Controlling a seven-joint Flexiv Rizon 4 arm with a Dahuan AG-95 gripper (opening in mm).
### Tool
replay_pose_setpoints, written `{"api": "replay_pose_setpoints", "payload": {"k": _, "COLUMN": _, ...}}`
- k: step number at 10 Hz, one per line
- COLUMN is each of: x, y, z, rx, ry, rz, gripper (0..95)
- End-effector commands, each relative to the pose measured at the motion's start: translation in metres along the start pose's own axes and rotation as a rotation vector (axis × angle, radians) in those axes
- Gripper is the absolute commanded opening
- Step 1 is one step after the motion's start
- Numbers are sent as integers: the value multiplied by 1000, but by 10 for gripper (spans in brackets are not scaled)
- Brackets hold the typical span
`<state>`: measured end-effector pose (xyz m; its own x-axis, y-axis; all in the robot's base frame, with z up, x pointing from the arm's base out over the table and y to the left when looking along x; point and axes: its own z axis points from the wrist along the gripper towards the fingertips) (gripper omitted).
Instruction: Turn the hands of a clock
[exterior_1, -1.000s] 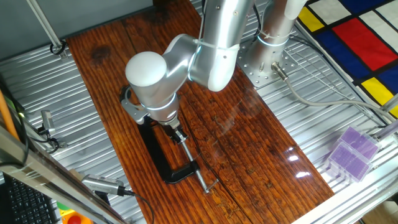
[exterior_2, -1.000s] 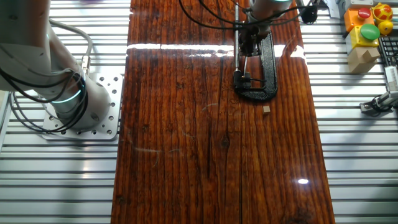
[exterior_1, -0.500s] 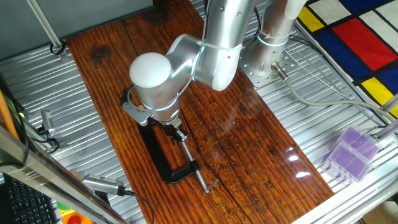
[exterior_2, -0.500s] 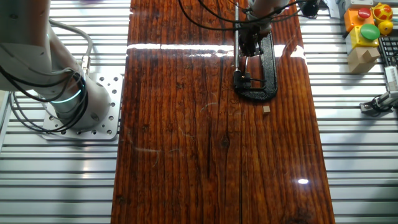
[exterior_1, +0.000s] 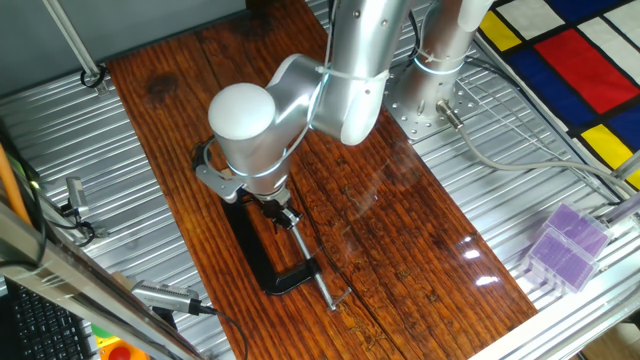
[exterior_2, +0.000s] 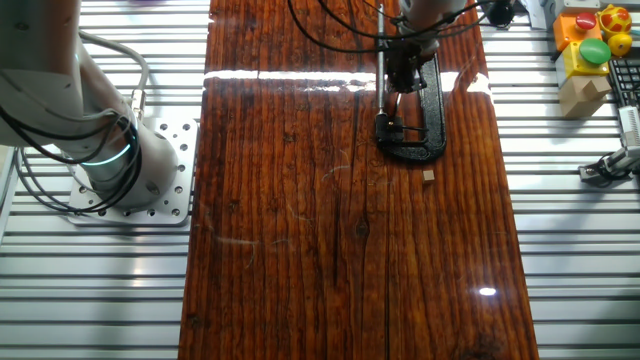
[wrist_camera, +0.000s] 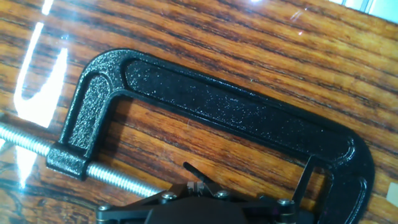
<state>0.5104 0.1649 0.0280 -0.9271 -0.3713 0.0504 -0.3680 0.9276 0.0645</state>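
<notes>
A black C-clamp (wrist_camera: 236, 115) lies on the wooden table; it also shows in one fixed view (exterior_1: 262, 262) and the other fixed view (exterior_2: 432, 110). Its threaded screw (wrist_camera: 37, 144) runs in from the left. My gripper (wrist_camera: 199, 185) is low over the clamp's jaw, between the screw's end and the anvil (wrist_camera: 342, 186). Its grey fingertips (wrist_camera: 193, 185) are pressed nearly together. A thin black piece sticks out from between them. No clock is in view. In the fixed views the gripper (exterior_1: 285, 212) (exterior_2: 400, 75) stands upright over the clamp.
A small tan block (exterior_2: 428, 175) lies on the wood just past the clamp. A silver base plate (exterior_1: 425, 105) sits at the table's far side. A purple box (exterior_1: 565, 245) and a red, yellow and green button box (exterior_2: 590, 45) rest on the metal slats.
The arm's wrist shifted slightly between one second ago and half a second ago. Since then nothing has visibly moved. The gripper stays on the clamp's jaw.
</notes>
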Motion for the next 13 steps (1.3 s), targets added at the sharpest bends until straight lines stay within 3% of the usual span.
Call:
{"api": "replay_pose_setpoints", "payload": {"k": 1, "x": 0, "y": -4, "z": 0, "rx": -1, "ry": 0, "rz": -14, "gripper": 0}}
{"api": "replay_pose_setpoints", "payload": {"k": 13, "x": -8, "y": -26, "z": -2, "rx": -1, "ry": -4, "rz": -63, "gripper": 0}}
